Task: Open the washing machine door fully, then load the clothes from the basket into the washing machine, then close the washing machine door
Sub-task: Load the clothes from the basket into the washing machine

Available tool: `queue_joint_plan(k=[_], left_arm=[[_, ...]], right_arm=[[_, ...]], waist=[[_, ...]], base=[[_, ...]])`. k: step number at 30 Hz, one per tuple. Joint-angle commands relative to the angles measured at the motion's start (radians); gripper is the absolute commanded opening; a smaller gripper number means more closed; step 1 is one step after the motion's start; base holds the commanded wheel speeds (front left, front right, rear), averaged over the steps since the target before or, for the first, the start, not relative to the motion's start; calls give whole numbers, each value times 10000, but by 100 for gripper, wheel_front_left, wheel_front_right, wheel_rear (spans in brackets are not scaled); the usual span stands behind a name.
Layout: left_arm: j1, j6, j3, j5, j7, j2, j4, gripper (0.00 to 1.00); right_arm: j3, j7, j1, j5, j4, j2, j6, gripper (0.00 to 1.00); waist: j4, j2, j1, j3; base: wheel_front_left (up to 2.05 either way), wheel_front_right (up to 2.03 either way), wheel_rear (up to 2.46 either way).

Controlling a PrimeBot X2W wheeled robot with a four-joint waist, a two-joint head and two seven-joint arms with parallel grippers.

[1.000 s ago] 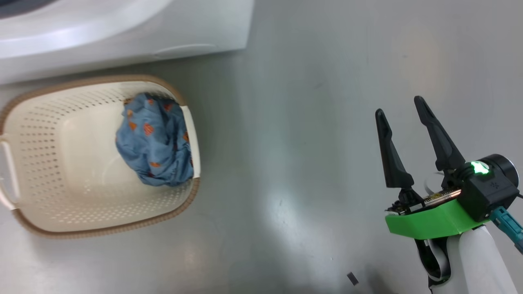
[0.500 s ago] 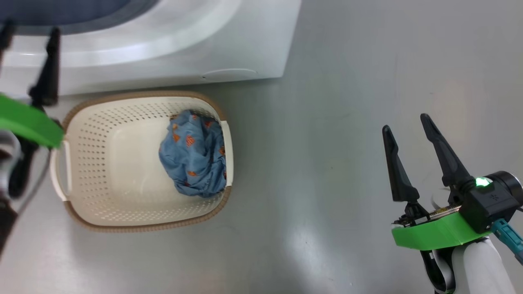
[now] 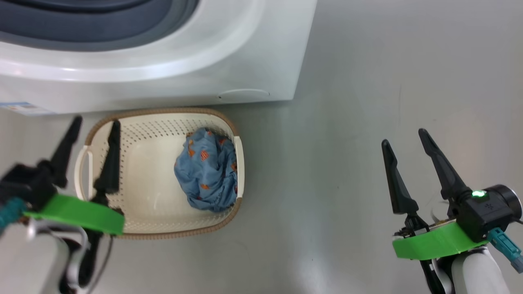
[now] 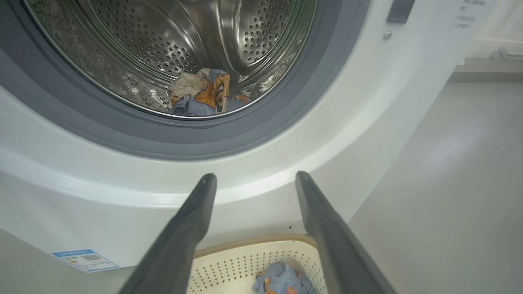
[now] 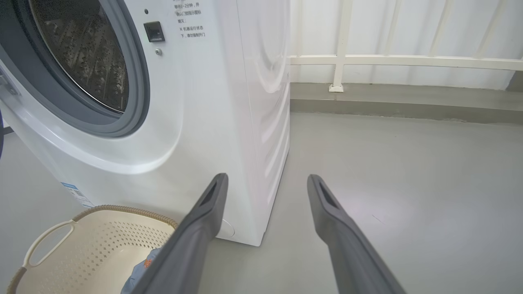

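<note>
Against basket (image 3: pixel 163 111) right wall, clothes (image 3: pixel 206 175) bundled; another garment (image 4: pixel 200 92) in washing machine drum (image 4: pixel 163 41). My left gripper (image 3: pixel 97 120) spread empty over basket's left handle (image 3: pixel 81 171), right gripper (image 3: pixel 403 136) likewise over floor (image 3: pixel 327 122).

Laundry area, perhaps balcony: washing machine (image 5: pixel 229 122), railing (image 5: pixel 400 61).

Right hand (image 3: pixel 402 136) has black fingers (image 3: pixel 443 171), green collar (image 3: pixel 433 245), white forearm (image 3: pixel 474 273).
</note>
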Motion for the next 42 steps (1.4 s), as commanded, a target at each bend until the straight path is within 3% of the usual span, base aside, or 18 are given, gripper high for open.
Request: queue_joint_plan(k=[1, 10, 16, 23, 42], left_arm=[[271, 120, 553, 188, -60, 272, -370, 100], [2110, 229, 832, 1483, -60, -976, -992, 100], [3001, 19, 994, 2098, -60, -1587, -860, 100], [3637, -109, 1148, 2599, -60, -1960, -807, 100], [4688, -258, 890, 3135, -61, -2245, -492, 100]], right_arm=[[213, -23, 259, 46, -180, 19, 16, 100], [-9, 59, 705, 117, -87, 19, 16, 100], [-86, 61, 1105, 314, 115, 19, 16, 100], [-110, -23, 1633, 683, 405, 19, 16, 100], [-92, -270, 2112, 1196, 943, 19, 16, 100]], waist=[[72, 0, 0, -348], [417, 0, 0, -1415], [554, 0, 0, -2492], [606, 0, 0, -3478], [34, 0, 0, -4988]], base=[[0, 0, 0], [0, 0, 0], [0, 0, 0], [0, 0, 0], [0, 0, 0]])
